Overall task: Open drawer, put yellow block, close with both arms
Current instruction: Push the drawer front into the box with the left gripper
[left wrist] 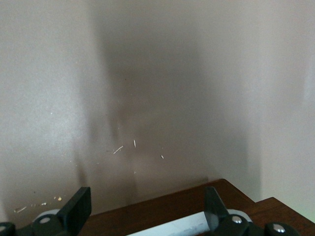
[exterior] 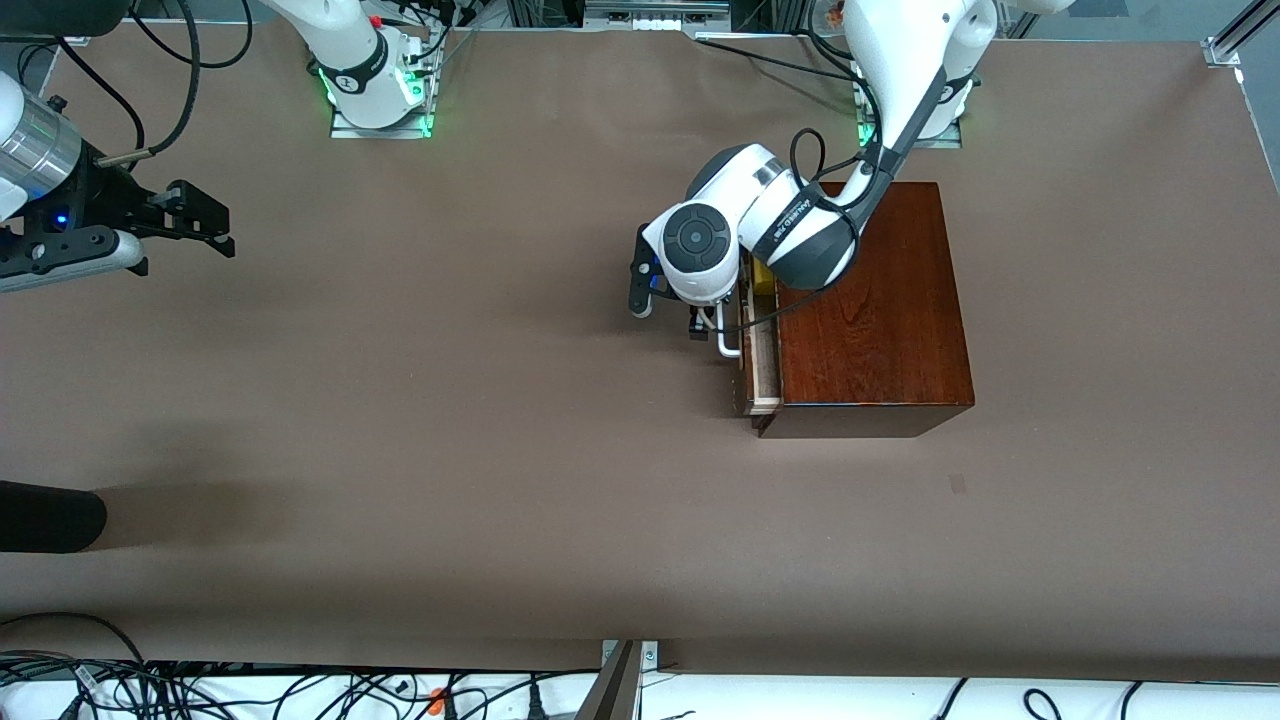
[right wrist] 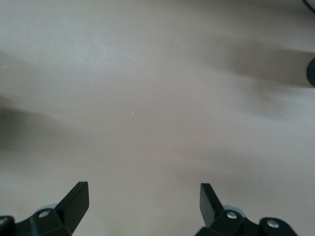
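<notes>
Left gripper point(exterior: 700, 325) spread wide, straddling drawer's point(exterior: 762, 350) white handle point(exterior: 728, 345), yellow block point(exterior: 762, 277) inside; right gripper point(exterior: 205, 222) open, waits well apart.

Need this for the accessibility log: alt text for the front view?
The left arm's hand is at the white handle of the drawer, slightly open in the wooden box, with the yellow block inside. The right arm's hand waits, fingers open, over bare table at its own end.
</notes>
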You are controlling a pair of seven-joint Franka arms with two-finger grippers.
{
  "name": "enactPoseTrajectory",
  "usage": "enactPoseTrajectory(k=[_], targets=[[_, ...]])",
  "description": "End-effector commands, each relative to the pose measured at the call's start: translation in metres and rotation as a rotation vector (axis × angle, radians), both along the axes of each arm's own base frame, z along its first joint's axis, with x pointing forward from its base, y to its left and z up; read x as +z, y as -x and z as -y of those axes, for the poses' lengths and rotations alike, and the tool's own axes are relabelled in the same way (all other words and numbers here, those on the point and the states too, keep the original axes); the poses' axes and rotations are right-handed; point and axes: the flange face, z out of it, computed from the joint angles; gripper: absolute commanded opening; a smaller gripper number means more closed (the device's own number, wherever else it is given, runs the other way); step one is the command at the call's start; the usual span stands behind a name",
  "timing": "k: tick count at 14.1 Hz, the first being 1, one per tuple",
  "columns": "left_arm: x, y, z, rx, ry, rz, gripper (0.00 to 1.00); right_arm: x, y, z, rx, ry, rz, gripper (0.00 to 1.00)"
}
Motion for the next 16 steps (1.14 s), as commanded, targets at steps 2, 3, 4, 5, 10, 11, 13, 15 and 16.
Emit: enactPoseTrajectory(k=[2,3,4,5,10,11,13,15,16], targets=[[0.007,-0.022,-0.044,-0.025,-0.082,0.047,1.0,0.005,0.001,-0.002,-0.011,0.009,0.004,1.0],[0.007,-0.022,-0.046,-0.023,-0.089,0.039,1.0,0.005,0.001,-0.002,-0.011,0.007,0.002,1.0],[0.008,-0.022,-0.047,-0.023,-0.091,0.04,1.0,0.005,0.001,-0.002,-0.011,0.007,0.004,1.0],[0.008,-0.023,-0.047,-0.025,-0.094,0.042,1.0,0.005,0.001,-0.001,-0.013,0.007,0.004,1.0],[0.012,-0.024,-0.044,-0.034,-0.098,0.063,1.0,0.005,0.0,-0.001,-0.013,0.006,0.003,1.0],[0.019,-0.022,-0.04,-0.029,-0.086,0.065,1.0,0.005,0.0,-0.001,-0.013,0.006,0.003,1.0],[0.043,-0.012,-0.027,0.031,-0.053,0.075,1.0,0.005,0.0,-0.001,-0.013,0.006,0.003,1.0],[0.073,0.0,-0.017,0.127,-0.05,0.079,1.0,0.005,0.0,-0.001,-0.015,0.004,0.003,1.0],[0.094,0.002,-0.017,0.185,-0.055,0.094,1.0,0.005,0.0,-0.001,-0.015,0.004,0.003,1.0]])
